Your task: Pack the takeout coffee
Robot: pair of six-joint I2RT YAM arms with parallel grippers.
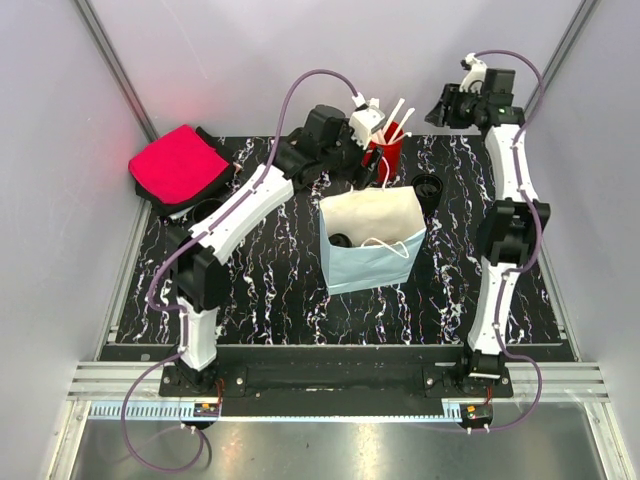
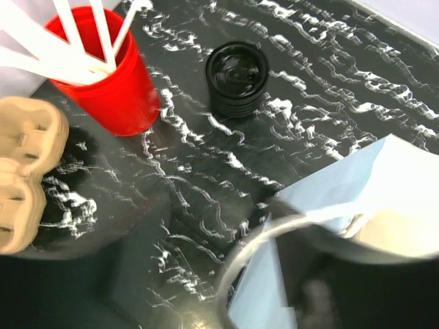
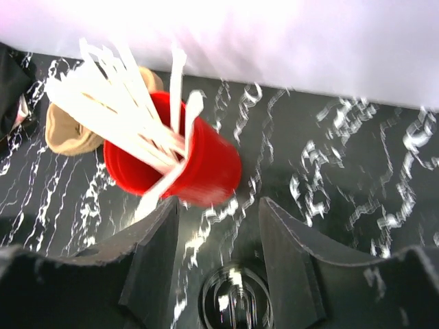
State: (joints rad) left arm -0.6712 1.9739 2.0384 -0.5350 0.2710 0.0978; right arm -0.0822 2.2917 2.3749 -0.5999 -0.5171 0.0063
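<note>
From above, one light blue bag stands open in the middle of the black table. Inside it, at the left, lies one dark round thing. I cannot tell what it is. One red cup stands just past the far side of the bag, with white sticks in it. The takeout coffee is one small black cup on the table, just right of the bag's far right corner. One red cloth lies far left. The left gripper is up by the red cup. The right gripper is high at the far right.

The left wrist view shows the red cup at the far left with at least five white sticks showing. The takeout coffee stands right of it, well apart, with its shiny black lid on. One tan cardboard tray lies at the left edge. A corner of the bag is near right. The near part is a dark blur, but the left gripper is spread.

The right wrist view shows the red cup full of white sticks, too blurry to count. The tan tray peeks out behind it on the left. The right gripper has its two black fingers spread apart, pinching nothing. The takeout coffee sits low between them.
</note>
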